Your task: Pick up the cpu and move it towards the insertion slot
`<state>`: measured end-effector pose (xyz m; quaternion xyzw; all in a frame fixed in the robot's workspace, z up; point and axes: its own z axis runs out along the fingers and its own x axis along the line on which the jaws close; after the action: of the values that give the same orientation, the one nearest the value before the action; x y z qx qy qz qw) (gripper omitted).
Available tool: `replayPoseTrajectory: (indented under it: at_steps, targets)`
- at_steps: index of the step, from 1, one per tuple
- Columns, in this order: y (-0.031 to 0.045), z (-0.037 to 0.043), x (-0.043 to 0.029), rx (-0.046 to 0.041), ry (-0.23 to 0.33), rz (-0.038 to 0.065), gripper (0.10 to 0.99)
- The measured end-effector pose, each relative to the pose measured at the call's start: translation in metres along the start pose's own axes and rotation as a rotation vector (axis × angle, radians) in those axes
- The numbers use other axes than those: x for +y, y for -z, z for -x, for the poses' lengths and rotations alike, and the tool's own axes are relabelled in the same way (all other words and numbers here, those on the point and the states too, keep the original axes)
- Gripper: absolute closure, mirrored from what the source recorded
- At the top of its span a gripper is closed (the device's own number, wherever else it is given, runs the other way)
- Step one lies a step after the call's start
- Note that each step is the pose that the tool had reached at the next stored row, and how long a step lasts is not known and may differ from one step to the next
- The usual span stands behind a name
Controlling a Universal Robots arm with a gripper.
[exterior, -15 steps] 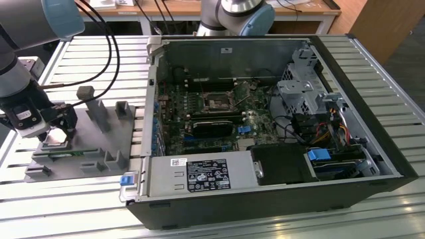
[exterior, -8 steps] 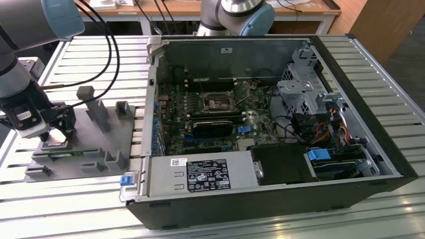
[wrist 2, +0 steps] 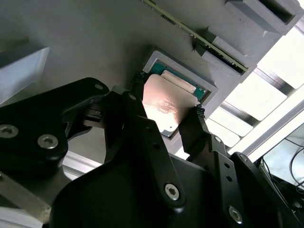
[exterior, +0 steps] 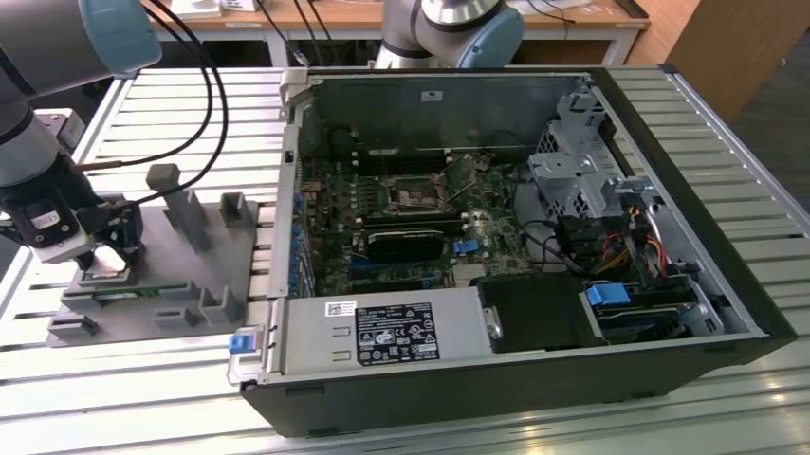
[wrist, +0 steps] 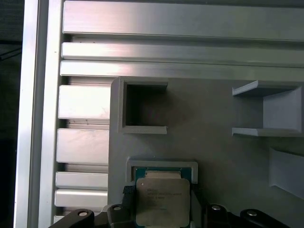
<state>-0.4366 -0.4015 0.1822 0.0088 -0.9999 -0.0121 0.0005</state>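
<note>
The cpu (wrist 2: 164,102), a small square chip with a silvery top, sits at a shallow framed pocket of the grey plastic fixture (wrist 2: 71,38). My gripper (wrist 2: 167,96) is shut on it, one black finger (wrist 2: 137,90) against each of two opposite edges. In the first wrist view the cpu (wrist: 161,202) overlaps the pocket, and the cpu's green board shows beyond its silvery top, with my gripper (wrist: 161,192) around it. In the exterior view my gripper (exterior: 108,261) is low over the fixture (exterior: 165,284) at the view's left. The insertion slot (exterior: 414,196) lies on the motherboard inside the open computer case, far from the gripper.
The computer case (exterior: 506,379) fills the middle and right of the slatted metal table (exterior: 190,95). Upright grey posts (exterior: 190,218) rise from the fixture beside the gripper. A thin green circuit strip (exterior: 127,294) lies on the fixture. A second arm's base (exterior: 450,28) stands behind the case.
</note>
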Motion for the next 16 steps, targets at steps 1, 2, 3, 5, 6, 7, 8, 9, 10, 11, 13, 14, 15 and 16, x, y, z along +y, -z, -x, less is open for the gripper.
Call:
replayPoseTrajectory:
  at_steps: [1, 2, 3, 5, 6, 7, 8, 9, 10, 11, 13, 14, 15, 16]
  targets:
    - [0.0000, 0.0000, 0.0000, 0.0000, 0.000, 0.000, 0.545]
    - [0.0000, 0.0000, 0.0000, -0.0002, 0.000, 0.000, 0.545]
    - [0.0003, 0.0000, 0.0000, -0.0004, 0.000, 0.000, 0.545]
    - [0.0016, 0.0000, 0.0000, 0.0000, 0.000, 0.000, 0.545]
    - [0.0025, 0.0000, 0.0001, 0.0000, 0.000, 0.000, 0.545]
    - [0.0034, 0.0000, 0.0001, 0.0000, 0.000, 0.000, 0.545]
    - [0.0043, 0.0000, 0.0001, 0.0000, 0.000, 0.000, 0.545]
    - [0.0050, 0.0000, 0.0001, -0.0001, 0.000, 0.000, 0.545]
    - [0.0057, 0.0000, 0.0002, -0.0001, 0.000, 0.000, 0.545]
    - [0.0065, 0.0000, 0.0002, 0.0000, 0.000, 0.000, 0.545]
    - [0.0079, 0.0000, 0.0002, 0.0000, 0.000, 0.000, 0.545]
    - [0.0088, 0.0000, 0.0002, 0.0000, 0.000, 0.000, 0.545]
    - [0.0095, 0.0000, 0.0002, 0.0000, 0.000, 0.000, 0.545]
    - [0.0102, 0.0000, 0.0003, -0.0001, 0.000, 0.000, 0.545]
